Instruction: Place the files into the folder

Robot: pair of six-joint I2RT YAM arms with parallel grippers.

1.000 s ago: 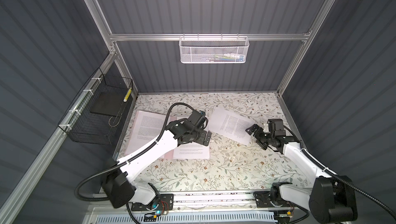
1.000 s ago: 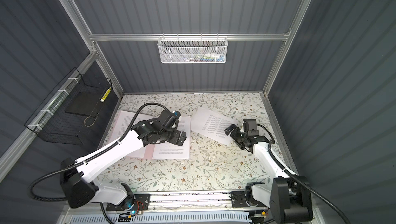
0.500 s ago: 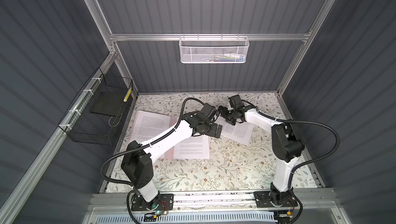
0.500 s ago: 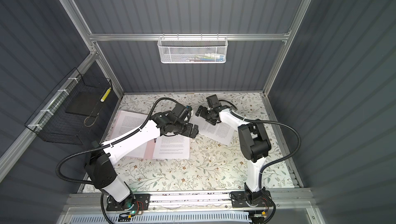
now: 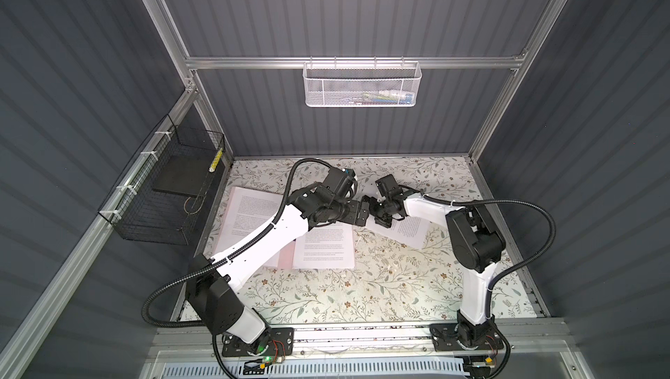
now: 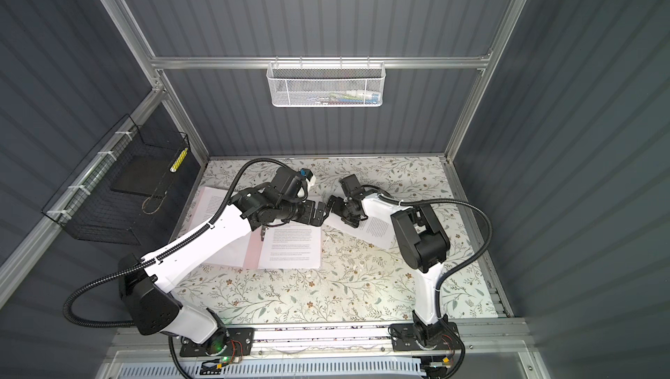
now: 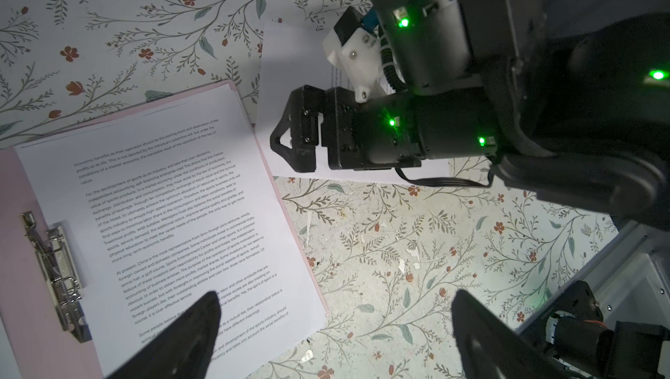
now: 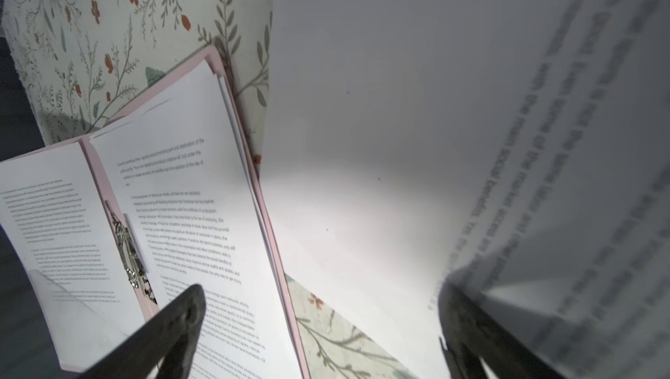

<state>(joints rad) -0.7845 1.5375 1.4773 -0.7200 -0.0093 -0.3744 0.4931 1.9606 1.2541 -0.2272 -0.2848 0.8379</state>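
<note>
The pink folder lies open and flat on the flowered table, at about 9 o'clock from the table's middle. Printed files rest on both of its halves. In the left wrist view the metal clip at the spine is just beside the paper stack. One loose sheet lies outside the folder, at about 3 o'clock from the middle and a little askew. Its nearer corner is close to the folder's right edge.

Both arms reach inward, and the two grippers face each other tip to tip, very near, at about 12 o'clock from the middle. The left gripper is over the folder's far right corner. Its fingers are spread wide and hold nothing. The right gripper is low over the left part of the loose sheet. Its fingers are also fully spread and not closed on anything. In the right wrist view a part of this sheet curls up beside one finger. It is blurred, and I cannot tell if the finger touches it.

A white mesh basket hangs on the back wall at 12 o'clock, and a black wire basket hangs on the side wall at 9 o'clock.
</note>
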